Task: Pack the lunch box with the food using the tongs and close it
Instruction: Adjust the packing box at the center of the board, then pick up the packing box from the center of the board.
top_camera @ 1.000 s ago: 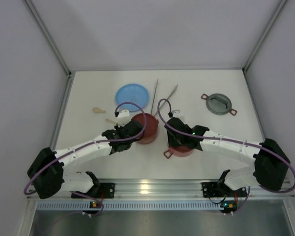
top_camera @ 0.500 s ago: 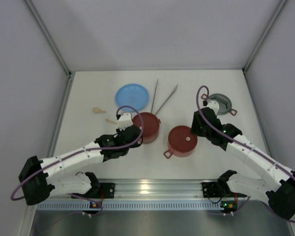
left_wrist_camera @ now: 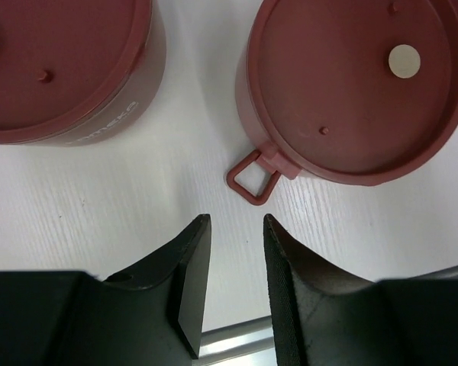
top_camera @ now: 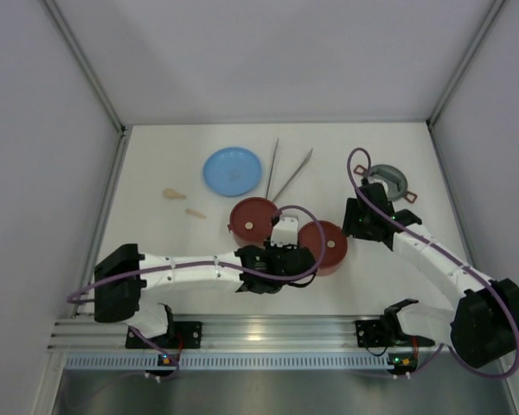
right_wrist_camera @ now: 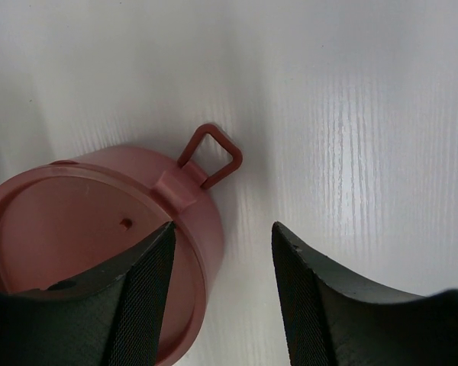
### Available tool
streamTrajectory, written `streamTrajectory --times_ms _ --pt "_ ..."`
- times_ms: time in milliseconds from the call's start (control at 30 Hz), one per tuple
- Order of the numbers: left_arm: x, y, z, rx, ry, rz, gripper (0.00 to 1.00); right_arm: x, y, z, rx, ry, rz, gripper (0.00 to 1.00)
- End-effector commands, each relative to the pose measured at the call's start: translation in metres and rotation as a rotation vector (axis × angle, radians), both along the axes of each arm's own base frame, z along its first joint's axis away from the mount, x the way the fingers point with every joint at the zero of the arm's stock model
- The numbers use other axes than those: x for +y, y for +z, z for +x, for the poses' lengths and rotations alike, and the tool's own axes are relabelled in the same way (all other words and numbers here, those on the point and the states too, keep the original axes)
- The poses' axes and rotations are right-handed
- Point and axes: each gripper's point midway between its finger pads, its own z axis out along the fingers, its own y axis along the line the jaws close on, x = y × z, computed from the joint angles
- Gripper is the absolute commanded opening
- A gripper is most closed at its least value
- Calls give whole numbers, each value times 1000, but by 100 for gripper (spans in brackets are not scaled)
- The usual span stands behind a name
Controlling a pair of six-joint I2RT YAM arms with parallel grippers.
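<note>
Overall: I judge stacking and closing remain
Lunch box: two disc-lidded bowls side by side, contents hidden
Top lid: far right, apart
Tongs: unheld beyond bowls
Left gripper: parted, empty
Right gripper: spread, empty, over right bowl
Food: pale bits on table

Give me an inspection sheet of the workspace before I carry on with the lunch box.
Surface: white table, no spills seen.
Job's things: left bowl and right bowl, both lidded, side by side, apart; grey top lid far right; tongs lying beyond the bowls.
Clutter: blue plate; beige bits, too small to identify.
Grippers: left gripper open, facing the right bowl's near loop handle; right gripper open by its far loop handle; neither holds anything.
Cables: purple cables loop above both arms.
Surroundings: white walls; metal rail.
</note>
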Motion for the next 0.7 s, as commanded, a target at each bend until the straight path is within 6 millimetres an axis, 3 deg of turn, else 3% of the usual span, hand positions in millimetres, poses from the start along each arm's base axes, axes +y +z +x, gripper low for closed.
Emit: streamTrajectory --times_ms 0,200,433,667 --pt "-19 17 16 -52 60 -69 39 7 14 16 -82 25 51 53" --pt "-37 -2 32 -23 79 -60 42 12 1 18 -46 48 69 52" --pt "-41 -30 54 0 135 -67 43 13 -19 19 -5 54 91 51" --pt "-48 -60 59 51 138 -70 42 13 -36 10 26 53 95 48"
